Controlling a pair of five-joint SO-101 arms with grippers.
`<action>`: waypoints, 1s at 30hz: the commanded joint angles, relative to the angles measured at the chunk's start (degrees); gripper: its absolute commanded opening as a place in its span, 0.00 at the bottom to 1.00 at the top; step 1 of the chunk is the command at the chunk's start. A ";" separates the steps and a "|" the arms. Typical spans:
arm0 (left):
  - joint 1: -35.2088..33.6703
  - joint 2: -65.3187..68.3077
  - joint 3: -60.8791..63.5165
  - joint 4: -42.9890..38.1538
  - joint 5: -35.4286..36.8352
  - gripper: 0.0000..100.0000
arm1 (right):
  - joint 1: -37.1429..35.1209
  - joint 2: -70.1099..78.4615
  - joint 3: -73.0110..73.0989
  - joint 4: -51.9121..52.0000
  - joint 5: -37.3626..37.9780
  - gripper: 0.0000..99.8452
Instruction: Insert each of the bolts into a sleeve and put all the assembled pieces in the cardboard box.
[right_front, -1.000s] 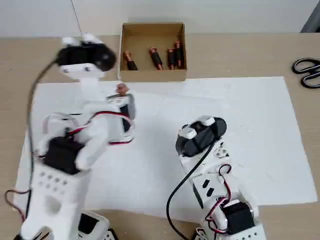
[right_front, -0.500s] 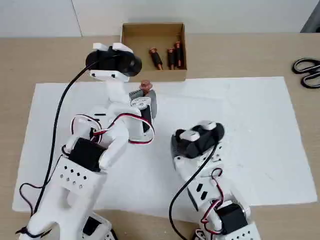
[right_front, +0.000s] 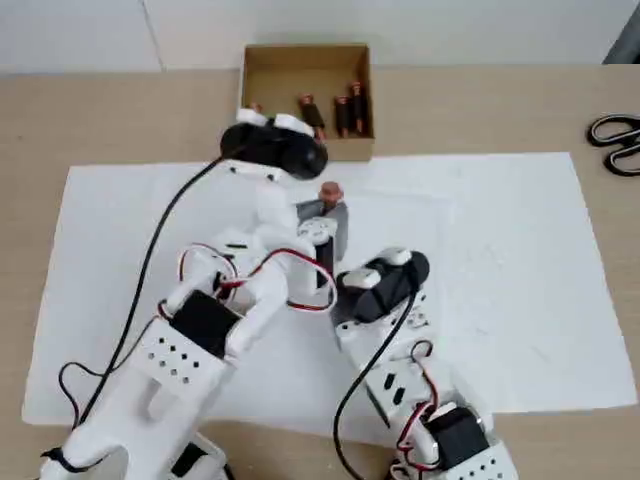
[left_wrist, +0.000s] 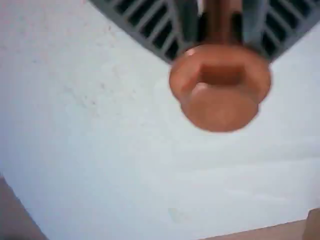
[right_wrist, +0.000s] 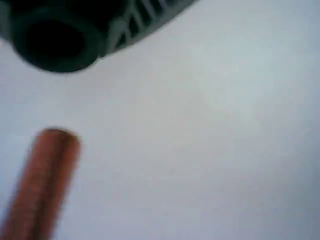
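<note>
My left gripper (right_front: 326, 214) is shut on a copper bolt (right_front: 330, 191) over the middle of the white sheet. The bolt's wide head (left_wrist: 220, 89) points at the left wrist camera, between grey ribbed fingers (left_wrist: 145, 30). My right gripper (right_wrist: 75, 20) is shut on a black sleeve (right_wrist: 95, 47) whose hollow end faces outward. The bolt's bare shaft (right_wrist: 47, 175) hangs close beside the sleeve, apart from it. The right arm's wrist (right_front: 385, 283) sits just right of the left gripper. The cardboard box (right_front: 243, 85) at the back holds several assembled pieces (right_front: 345, 108).
A large white paper sheet (right_front: 500, 250) covers the wooden table. Black-handled scissors (right_front: 615, 135) lie at the far right edge. The left arm's black cable (right_front: 150, 270) loops over the sheet's left part.
The left arm has swung right and away from the box's front, carrying the bolt toward the right arm. The right arm's wrist has shifted slightly left and forward.
</note>
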 joint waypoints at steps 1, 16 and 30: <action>0.53 -5.01 3.74 -8.26 -0.35 0.01 | -0.22 -0.92 -0.26 -1.27 -0.44 0.00; 2.99 -10.99 8.84 -4.31 0.09 0.01 | -0.13 -0.92 -0.18 -1.36 -0.44 0.00; 2.99 -10.90 14.02 -7.03 4.22 0.01 | -0.04 -0.92 -0.18 -1.36 -0.44 0.00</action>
